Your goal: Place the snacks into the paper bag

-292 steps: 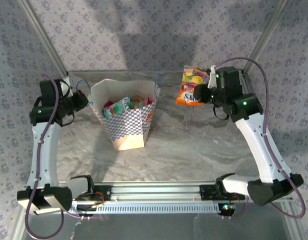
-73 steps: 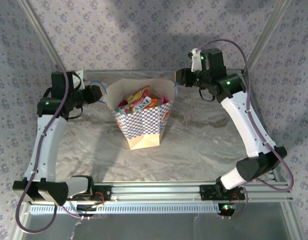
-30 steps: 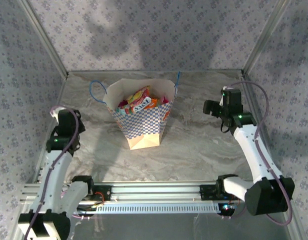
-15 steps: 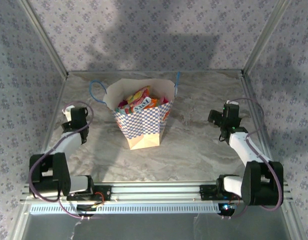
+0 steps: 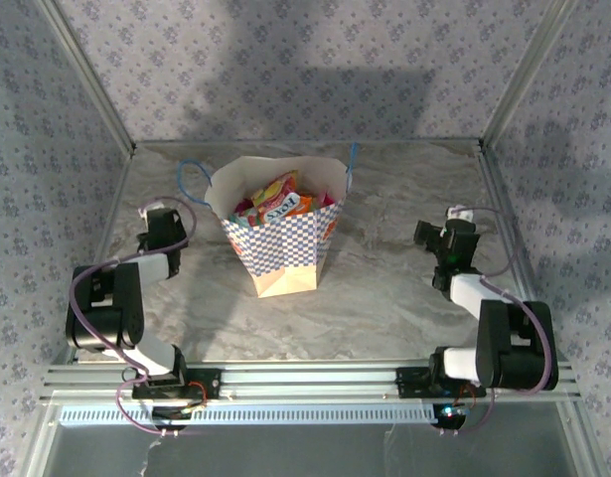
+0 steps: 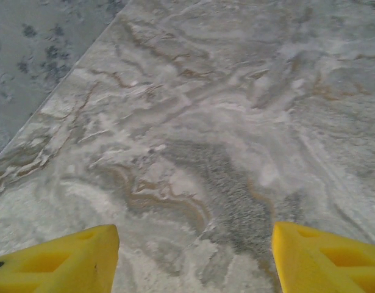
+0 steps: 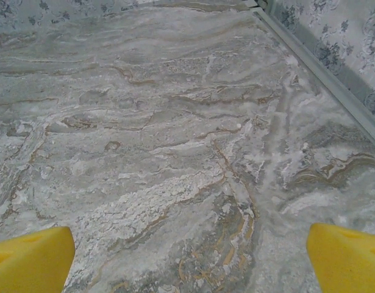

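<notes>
I have my left gripper (image 6: pixel 193 241) with its yellow fingers spread over the marble table (image 6: pixel 193 122), and my right gripper (image 7: pixel 190 241) gaping wider, neither holding anything. The paper bag (image 5: pixel 280 243) stands upright between the two, nearer the left gripper and apart from both. The snacks (image 5: pixel 270 202) sit inside it, their tops showing at its open mouth.

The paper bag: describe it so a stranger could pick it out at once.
Start at the marbled table. Left of its centre, towards the back, stands the paper bag. Nothing else is cream with a blue checkered band, blue cord handles and snacks inside.
</notes>
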